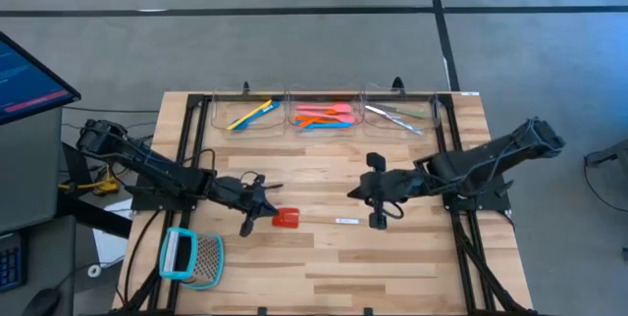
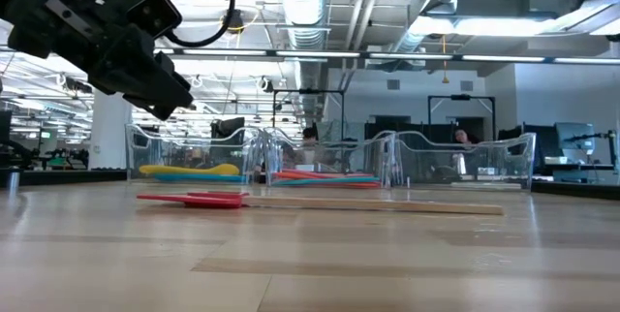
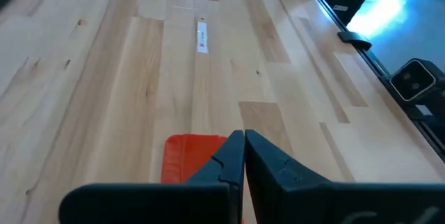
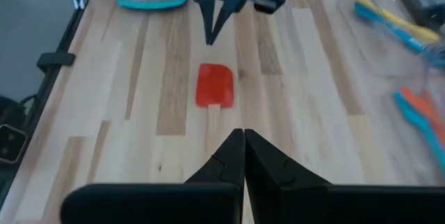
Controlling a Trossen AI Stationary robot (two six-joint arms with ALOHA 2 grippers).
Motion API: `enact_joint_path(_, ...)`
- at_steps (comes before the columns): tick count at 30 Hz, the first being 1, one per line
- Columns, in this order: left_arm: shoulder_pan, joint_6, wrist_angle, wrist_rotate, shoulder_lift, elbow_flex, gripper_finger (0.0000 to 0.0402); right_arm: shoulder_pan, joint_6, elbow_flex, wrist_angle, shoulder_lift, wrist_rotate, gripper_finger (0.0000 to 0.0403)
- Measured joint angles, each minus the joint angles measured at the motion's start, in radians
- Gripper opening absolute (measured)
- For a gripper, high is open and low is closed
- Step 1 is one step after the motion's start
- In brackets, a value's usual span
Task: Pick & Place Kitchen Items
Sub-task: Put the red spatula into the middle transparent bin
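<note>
Wooden table (image 1: 324,257) with two dark robot arms over it. One red-headed spatula (image 1: 287,218) lies flat near the middle, its pale handle pointing toward the right arm. The left gripper (image 1: 249,226) hangs just beside the red head, fingers pressed together, holding nothing. The right gripper (image 1: 377,220) hovers near the handle's far end, also clenched and empty. Three clear bins (image 1: 247,112) line the far edge: yellow and blue utensils (image 1: 251,115) in one, orange, pink and blue utensils (image 1: 324,116) in the middle, silvery utensils (image 1: 394,116) in the third. One teal-framed mesh tool (image 1: 190,257) rests at the near left corner.
</note>
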Motion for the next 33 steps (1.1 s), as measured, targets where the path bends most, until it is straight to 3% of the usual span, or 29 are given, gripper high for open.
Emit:
enact_joint_path(6,-0.002,0.000,-0.002,0.000,0.000,0.000,0.0003,-0.003,0.029,-0.349,0.424,-0.093,0.000,0.0000)
enact_joint_path(10,-0.002,-0.012,-0.019,-0.006,0.000,0.000,0.0003,-0.003,0.071,-0.521,0.701,-0.089,0.001,0.0000)
enact_joint_path(13,-0.006,-0.063,-0.053,-0.068,0.000,0.000,0.0003,-0.003,0.118,-0.605,0.873,-0.044,0.041,0.0000)
enact_joint_path(17,-0.088,-0.047,-0.069,-0.261,0.000,0.000,0.0002,-0.004,0.187,-0.634,0.923,0.038,0.100,0.0000)
enact_joint_path(23,-0.277,-0.011,-0.155,-0.579,0.000,0.030,0.0002,-0.006,0.228,-0.634,0.977,0.138,0.098,0.0000)
enact_joint_path(27,-0.354,-0.011,-0.236,-0.653,0.005,0.094,0.0001,-0.011,0.230,-0.634,1.021,0.174,0.094,0.0000)
enact_joint_path(33,-0.363,0.006,-0.277,-0.660,0.091,0.214,0.0001,-0.026,0.245,-0.634,1.059,0.176,0.070,0.0000)
